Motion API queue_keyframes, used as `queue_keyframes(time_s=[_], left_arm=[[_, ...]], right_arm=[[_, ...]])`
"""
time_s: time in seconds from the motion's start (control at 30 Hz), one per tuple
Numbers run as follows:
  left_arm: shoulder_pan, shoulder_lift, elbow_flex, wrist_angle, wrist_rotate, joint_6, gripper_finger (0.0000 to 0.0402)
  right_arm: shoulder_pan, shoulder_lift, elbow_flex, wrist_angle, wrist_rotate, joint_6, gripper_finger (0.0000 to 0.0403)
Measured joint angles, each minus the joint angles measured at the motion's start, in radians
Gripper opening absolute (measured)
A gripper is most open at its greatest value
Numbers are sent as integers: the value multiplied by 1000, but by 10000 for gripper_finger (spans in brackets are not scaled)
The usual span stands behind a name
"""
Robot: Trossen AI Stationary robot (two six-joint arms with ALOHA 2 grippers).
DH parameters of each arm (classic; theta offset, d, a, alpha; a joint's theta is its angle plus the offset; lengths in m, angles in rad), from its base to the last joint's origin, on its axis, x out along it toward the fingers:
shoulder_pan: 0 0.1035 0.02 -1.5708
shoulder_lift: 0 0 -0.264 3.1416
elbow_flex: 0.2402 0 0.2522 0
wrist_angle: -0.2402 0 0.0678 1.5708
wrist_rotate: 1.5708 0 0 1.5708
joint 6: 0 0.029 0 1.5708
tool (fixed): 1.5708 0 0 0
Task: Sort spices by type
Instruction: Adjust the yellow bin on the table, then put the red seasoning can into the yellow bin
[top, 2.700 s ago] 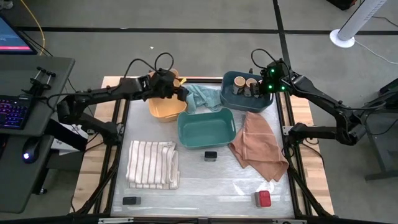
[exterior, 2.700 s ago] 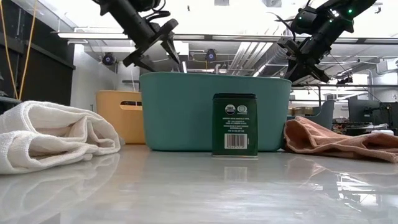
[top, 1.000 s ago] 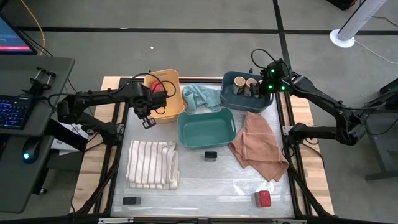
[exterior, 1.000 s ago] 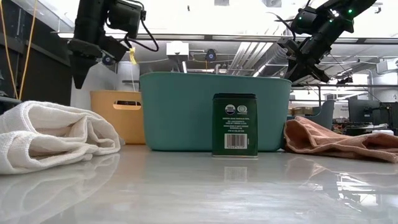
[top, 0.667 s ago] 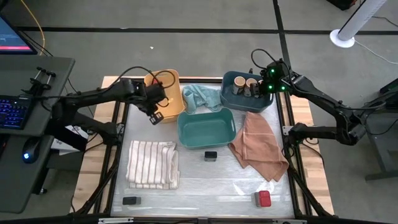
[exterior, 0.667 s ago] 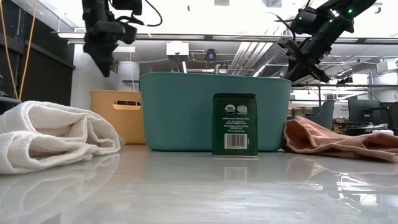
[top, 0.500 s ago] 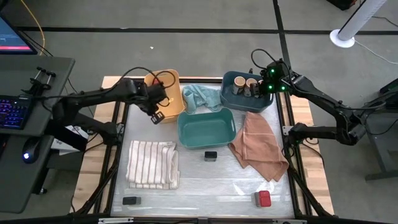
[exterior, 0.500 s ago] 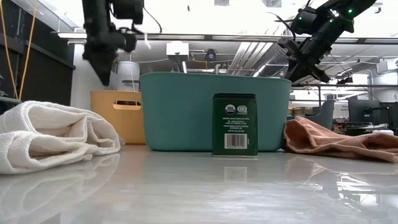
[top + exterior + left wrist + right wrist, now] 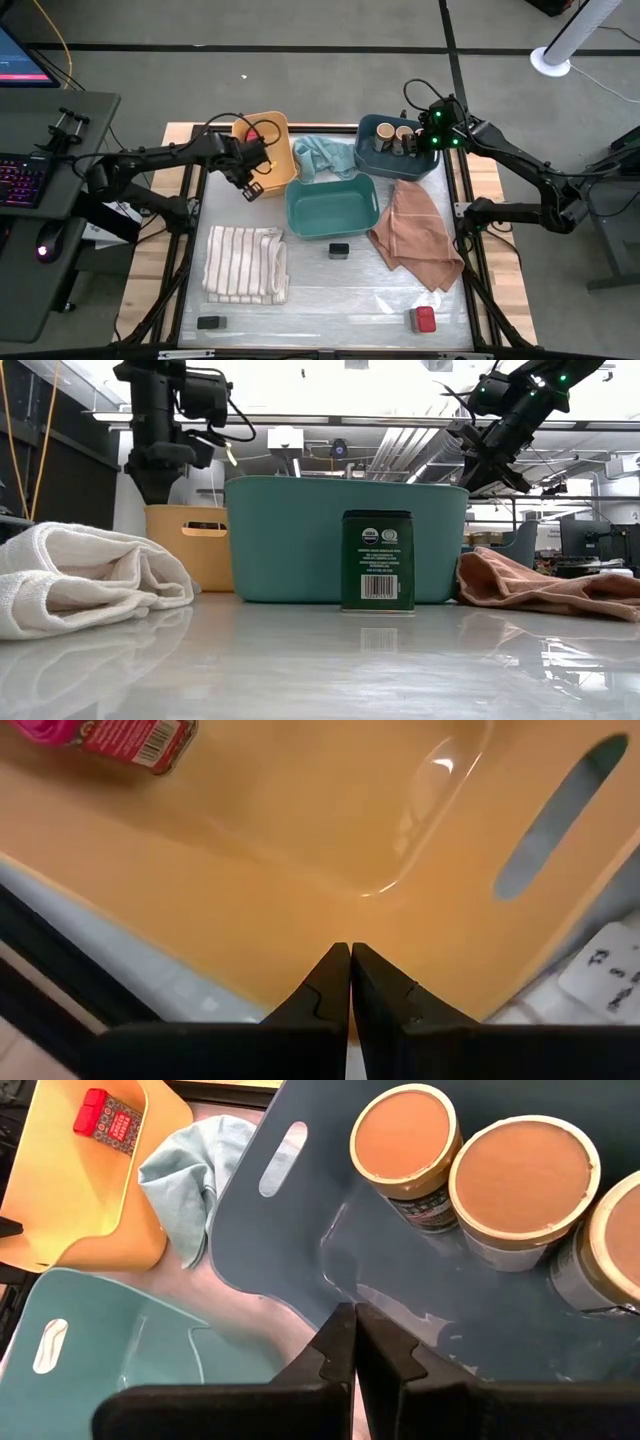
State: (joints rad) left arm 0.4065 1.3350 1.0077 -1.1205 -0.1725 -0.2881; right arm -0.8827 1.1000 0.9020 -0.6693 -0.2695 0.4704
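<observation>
A red-topped jar (image 9: pixel 110 734) lies on its side in the yellow bin (image 9: pixel 270 150). My left gripper (image 9: pixel 250 188) is shut and points steeply down over that bin's near end (image 9: pixel 350 952), holding nothing. Three round jars with tan lids (image 9: pixel 405 1138) stand in the blue bin (image 9: pixel 393 147). My right gripper (image 9: pixel 353 1312) hangs shut and empty over the blue bin's near wall. A black tin (image 9: pixel 338 250) stands on the table before the teal bin (image 9: pixel 332 208). Another black tin (image 9: pixel 210 322) and a red-topped jar (image 9: pixel 424 319) rest near the front edge.
A striped cloth (image 9: pixel 245 264) lies folded at the front left. A pink cloth (image 9: pixel 415 235) lies at the right and a light blue cloth (image 9: pixel 320 155) between the yellow and blue bins. A desk with a keyboard (image 9: pixel 25 180) stands left of the table.
My left gripper has shut and gone from the yellow bin's right side toward the table's front left, over the bin's near end. It has then sunk a little and tipped more steeply downward. My right arm has kept still.
</observation>
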Motion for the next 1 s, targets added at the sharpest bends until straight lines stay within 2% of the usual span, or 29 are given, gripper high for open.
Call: queue_keyframes(time_s=[0.3,0.57,0.8,1.0], left_arm=[[0,0,0,-110,-74,36,0],[0,0,19,-107,-93,39,0],[0,0,122,-110,-150,79,0],[-1,-14,248,-98,-155,83,0]], right_arm=[[0,0,0,0,0,0,0],[0,0,0,0,0,-6,0],[0,0,0,0,0,-25,0],[-7,-45,0,1,-6,-35,0]])
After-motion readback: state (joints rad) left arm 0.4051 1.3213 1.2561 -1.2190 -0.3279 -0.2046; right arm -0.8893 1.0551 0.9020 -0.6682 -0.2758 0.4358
